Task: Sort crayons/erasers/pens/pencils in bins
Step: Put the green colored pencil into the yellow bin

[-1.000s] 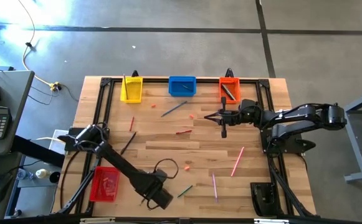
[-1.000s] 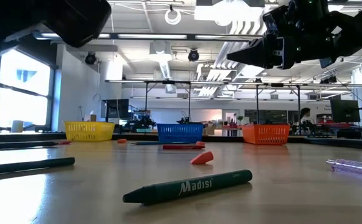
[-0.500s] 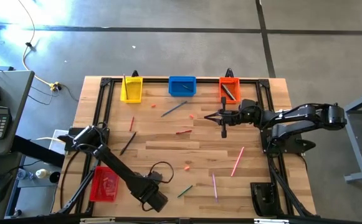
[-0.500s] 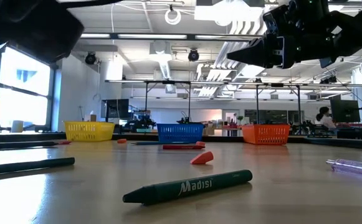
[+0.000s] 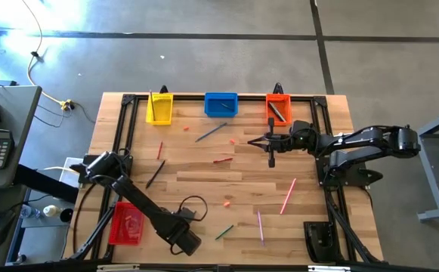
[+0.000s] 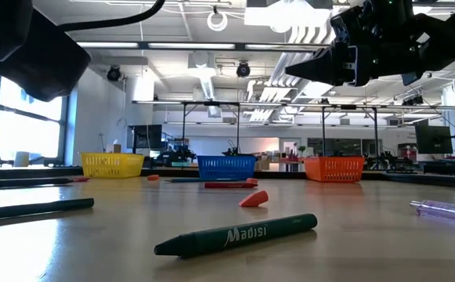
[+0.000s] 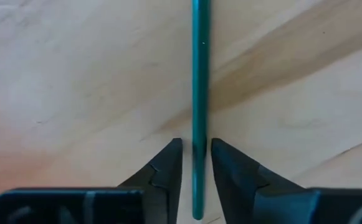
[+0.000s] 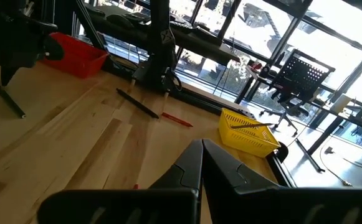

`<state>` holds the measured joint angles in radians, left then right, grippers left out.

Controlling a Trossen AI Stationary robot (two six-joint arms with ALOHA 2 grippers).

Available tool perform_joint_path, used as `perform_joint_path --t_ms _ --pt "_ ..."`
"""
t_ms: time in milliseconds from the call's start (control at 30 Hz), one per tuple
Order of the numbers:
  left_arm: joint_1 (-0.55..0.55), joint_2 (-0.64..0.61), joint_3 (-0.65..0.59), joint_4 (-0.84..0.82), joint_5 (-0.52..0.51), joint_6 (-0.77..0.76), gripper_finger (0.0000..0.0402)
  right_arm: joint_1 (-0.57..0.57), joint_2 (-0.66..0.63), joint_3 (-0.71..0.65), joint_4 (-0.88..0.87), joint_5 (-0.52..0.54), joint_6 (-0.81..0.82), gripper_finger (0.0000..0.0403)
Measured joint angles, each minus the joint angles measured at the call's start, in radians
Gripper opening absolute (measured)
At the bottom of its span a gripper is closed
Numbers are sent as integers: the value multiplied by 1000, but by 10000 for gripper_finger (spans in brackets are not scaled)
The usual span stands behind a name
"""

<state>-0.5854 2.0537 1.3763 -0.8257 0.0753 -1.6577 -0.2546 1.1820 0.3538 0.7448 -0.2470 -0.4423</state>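
— So, how far along are we with the sorting?

— Not far, we judge. Most pieces lie loose on the table [image 5: 204,181]. The yellow bin [image 5: 159,122] and the orange bin [image 5: 278,96] each show one long stick inside. The blue bin shows one thin stick. What lies in the red bin [image 5: 127,242] we cannot make out.

— And what do we have in hand?

— Our left gripper [image 7: 196,146] is down close to the wood at the near edge, not far from the red bin. It is still open around a dark green pencil [image 7: 199,74], which runs straight out between the fingers. Our right gripper [image 5: 253,141] is clenched on nothing and hovers above the table in front of the orange bin.

— Shall we count?

— Four bins. Three erasers [image 5: 187,128] [image 5: 232,140] [image 5: 227,202], well apart across the middle. Two pink pens [image 5: 288,195] [image 5: 261,225] toward the right side. One green crayon [image 6: 235,235] near the front edge. Two reddish sticks [image 5: 159,149] [image 5: 222,160], one bluish-grey stick [image 5: 210,133] and one dark stick [image 5: 155,174], as far as we can tell.

— So what is left for us?

— Nearly everything. We make it ten loose pieces to bin, plus the pencil between our left fingers, which needs picking up and putting with its own kind.
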Motion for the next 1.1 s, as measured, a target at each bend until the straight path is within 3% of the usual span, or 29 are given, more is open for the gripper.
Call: perform_joint_path --t_ms 433,667,1100 --pt "-3 0 -3 83 55 30 33 0 0 0 0 0 0 0" --pt "-7 -16 -5 90 3 9 5 0 0 0 0 0 0 0" --pt "-5 -21 6 79 -67 -19 2 0 0 0 0 0 0 0"
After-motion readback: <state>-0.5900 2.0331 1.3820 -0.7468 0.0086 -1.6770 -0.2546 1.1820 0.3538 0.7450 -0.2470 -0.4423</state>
